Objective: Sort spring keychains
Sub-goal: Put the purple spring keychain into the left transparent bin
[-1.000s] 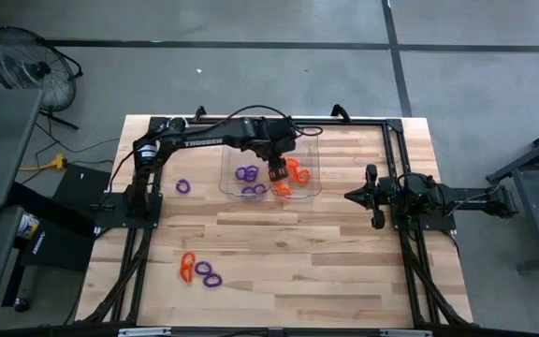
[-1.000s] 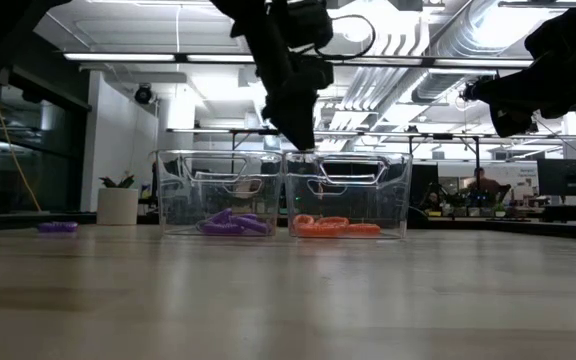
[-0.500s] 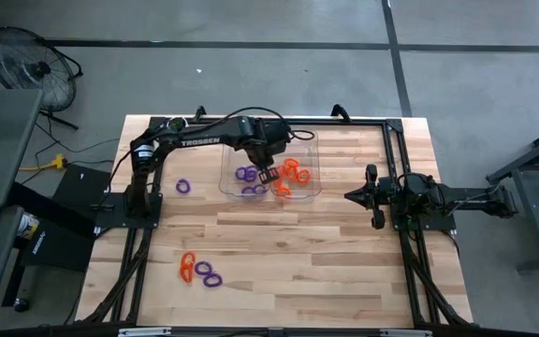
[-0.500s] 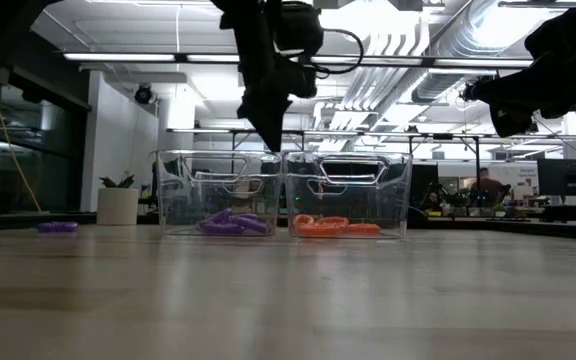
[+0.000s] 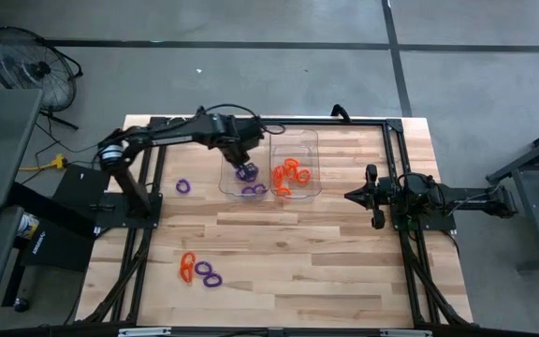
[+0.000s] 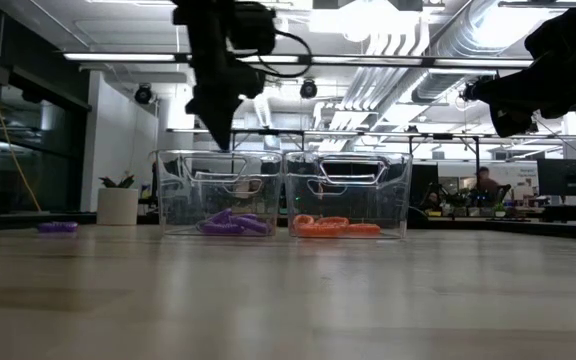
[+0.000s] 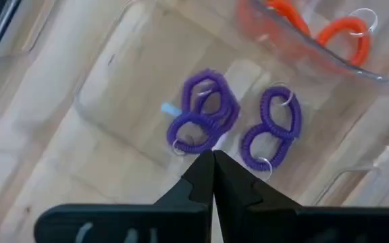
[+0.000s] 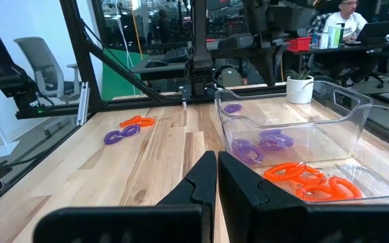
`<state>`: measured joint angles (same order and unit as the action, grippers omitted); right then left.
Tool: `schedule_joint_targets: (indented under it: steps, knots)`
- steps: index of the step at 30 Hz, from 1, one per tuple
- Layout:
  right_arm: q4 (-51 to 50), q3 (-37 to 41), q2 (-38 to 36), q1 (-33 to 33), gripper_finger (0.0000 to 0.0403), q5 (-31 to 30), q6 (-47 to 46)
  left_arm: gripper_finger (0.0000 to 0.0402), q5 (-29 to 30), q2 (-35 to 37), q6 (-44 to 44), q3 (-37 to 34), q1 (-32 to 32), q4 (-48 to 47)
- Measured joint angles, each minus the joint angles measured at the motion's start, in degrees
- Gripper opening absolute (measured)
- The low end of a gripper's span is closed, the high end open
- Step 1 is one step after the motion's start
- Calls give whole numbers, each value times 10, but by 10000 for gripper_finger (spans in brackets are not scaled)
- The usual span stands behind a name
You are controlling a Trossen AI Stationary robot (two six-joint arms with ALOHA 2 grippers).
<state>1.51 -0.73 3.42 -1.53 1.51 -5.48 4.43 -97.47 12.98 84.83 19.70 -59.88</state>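
The left gripper (image 7: 213,177) has its two dark fingers pressed tight together with nothing between them. It hangs above the clear tray (image 5: 236,154) that holds the purple spring keychains (image 7: 203,118), its tip pointing down at that tray's near part; in the low view the same gripper (image 6: 220,130) sits above the tray's rim, apart from it. Straight beyond the fingertips lie two purple clusters on the tray floor, side by side and just apart, each made of overlapping coiled loops.

The second clear tray (image 5: 304,150) stands touching the first on its right side and holds the orange spring keychains (image 5: 289,176), piled in a loose heap. From table height the purple loops (image 6: 230,222) and the orange ones (image 6: 333,226) lie flat on the floors of their own trays.

Outside the trays, one purple loop (image 5: 184,186) lies on the table (image 5: 344,271) to the left of the purple tray, near the left arm's base. Well apart from that, toward the front edge, two orange loops lie just beside two purple loops (image 5: 208,273).

The right gripper (image 8: 217,177) is also closed and empty, waiting at the table's right side, well clear of both trays.
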Motion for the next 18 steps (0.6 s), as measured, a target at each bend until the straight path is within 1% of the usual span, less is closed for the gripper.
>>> schedule_joint_targets:
  steps: [2, 4, 13, 18]
  knots:
    - [0, 0, 0, 0, 11, 0, 0, 1, 4, 29, 28, -39, 5, 17]
    - [0, 0, 0, 0, 11, 0, 0, 1, 6, 61, 55, -85, 11, 8]
    - [0, 0, 0, 0, 11, 0, 0, 1, 7, 203, 186, -273, 21, 24]
    - [0, 0, 0, 0, 11, 0, 0, 1, 7, 282, 280, -366, 21, 43]
